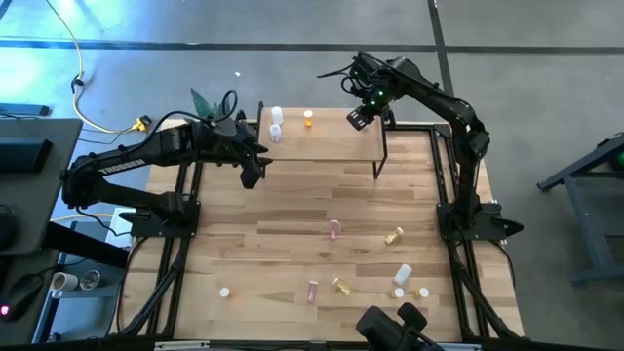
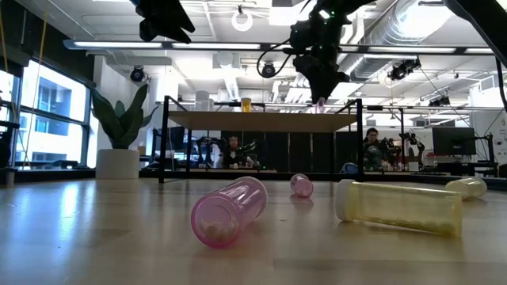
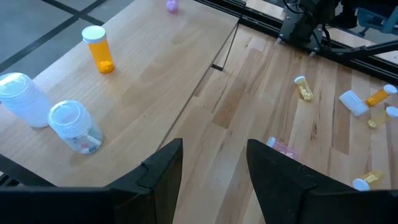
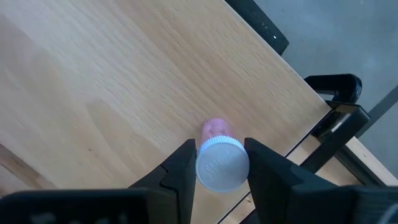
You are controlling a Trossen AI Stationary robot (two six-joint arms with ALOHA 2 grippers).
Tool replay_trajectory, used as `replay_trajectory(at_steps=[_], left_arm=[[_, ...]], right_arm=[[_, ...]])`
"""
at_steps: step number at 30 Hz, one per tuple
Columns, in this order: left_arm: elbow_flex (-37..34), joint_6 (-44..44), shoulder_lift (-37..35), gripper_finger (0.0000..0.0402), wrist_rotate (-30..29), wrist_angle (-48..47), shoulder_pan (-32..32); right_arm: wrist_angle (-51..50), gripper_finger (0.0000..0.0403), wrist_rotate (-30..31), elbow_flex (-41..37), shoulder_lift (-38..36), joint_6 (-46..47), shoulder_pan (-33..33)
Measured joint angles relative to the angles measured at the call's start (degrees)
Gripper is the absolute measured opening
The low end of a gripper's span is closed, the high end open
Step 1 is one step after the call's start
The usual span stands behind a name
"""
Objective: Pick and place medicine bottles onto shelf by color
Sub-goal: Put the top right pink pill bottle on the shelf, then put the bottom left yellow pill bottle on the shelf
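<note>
Right hand (image 4: 216, 163): letting go of a pink bottle's white cap, the bottle upright at the shelf's (image 1: 331, 141) right end
Left hand (image 3: 214, 163): part open, empty, over the shelf's left front edge
Shelf: two white bottles (image 1: 276, 123) and an orange bottle (image 1: 308, 118) stood at its left half
Tabletop (image 1: 292, 224): other bottles scattered near the front

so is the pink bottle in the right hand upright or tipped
Upright: in the right wrist view the pink bottle shows its white cap facing the camera, between the right hand's fingers, over the shelf.
</note>
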Motion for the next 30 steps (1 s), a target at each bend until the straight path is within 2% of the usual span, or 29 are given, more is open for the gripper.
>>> replay_trajectory(at_steps=[12,20,30], left_arm=[[0.0,0.1,0.0,0.0168,0.0,0.0,0.0],[0.0,0.0,0.0,0.0168,0.0,0.0,0.0],[0.0,0.1,0.0,0.0168,0.0,0.0,0.0]], right_arm=[[0.4,0.0144,0.0,0.0,0.0,-0.6,0.0],[1.2,0.0149,0.9,0.1,0.0,-0.6,0.0],[-1.2,0.0149,0.9,7.2,0.0,-1.5,0.0]])
